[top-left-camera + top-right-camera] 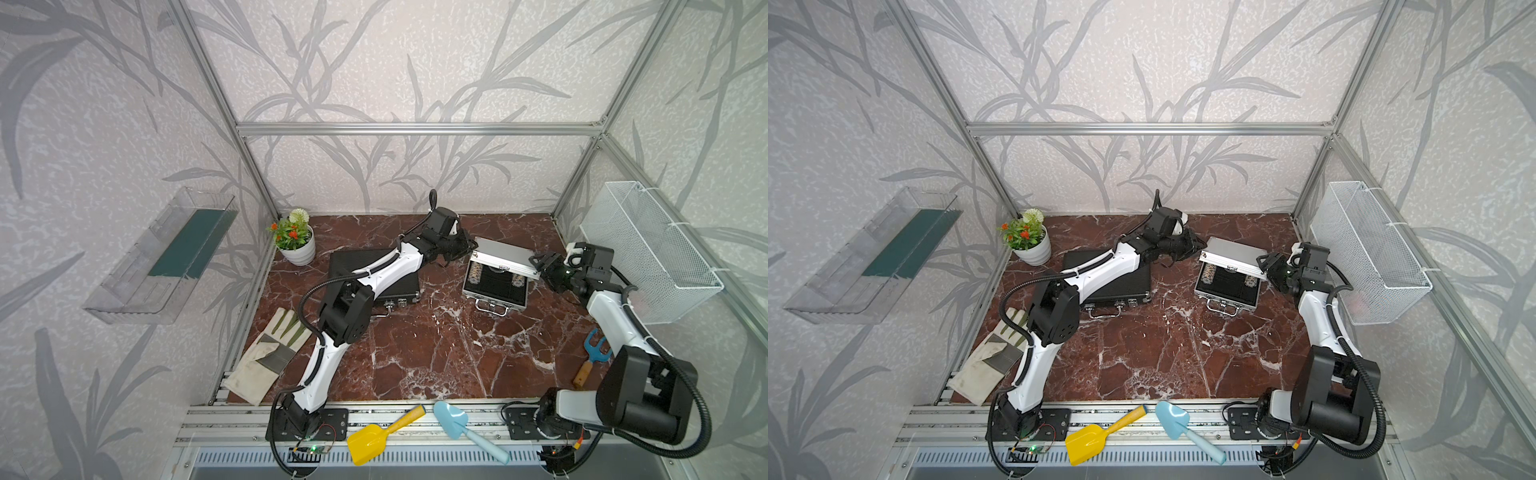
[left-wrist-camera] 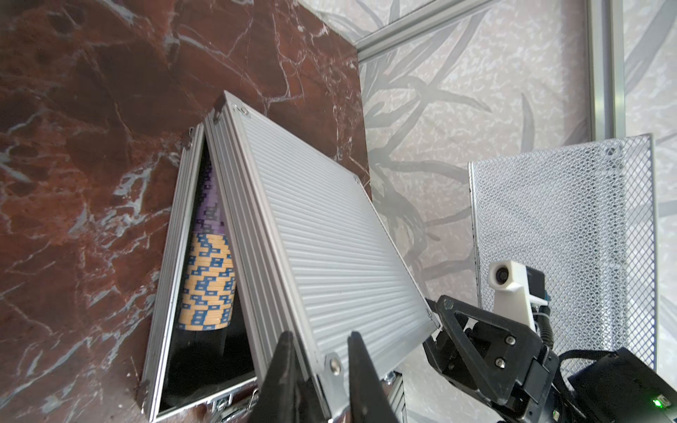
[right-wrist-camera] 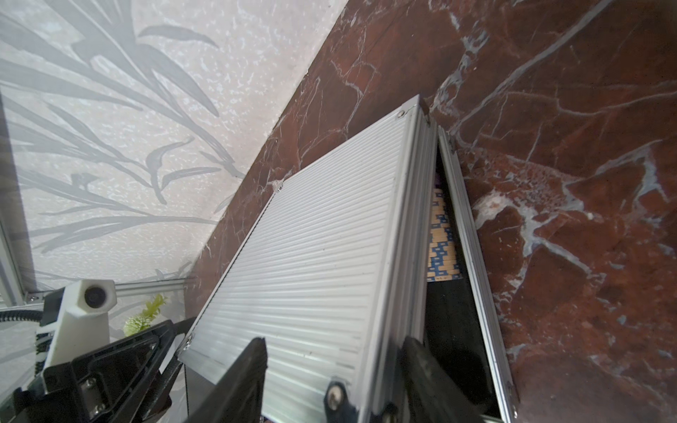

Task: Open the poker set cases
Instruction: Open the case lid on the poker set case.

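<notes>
— Where's the silver case (image 1: 503, 254)?
— Back right on the table (image 1: 436, 353), lid tilted up, chips (image 2: 207, 282) showing inside. The black case (image 1: 353, 262) lies shut to its left.
— And the grippers?
— The left gripper (image 2: 322, 370) pinches one lid corner. The right gripper (image 3: 333, 342) straddles the other corner, jaws apart, not clamped.

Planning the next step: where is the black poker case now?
In both top views the black case lies shut on the table's left half, under the left arm, between the flower pot and the open silver case.
</notes>
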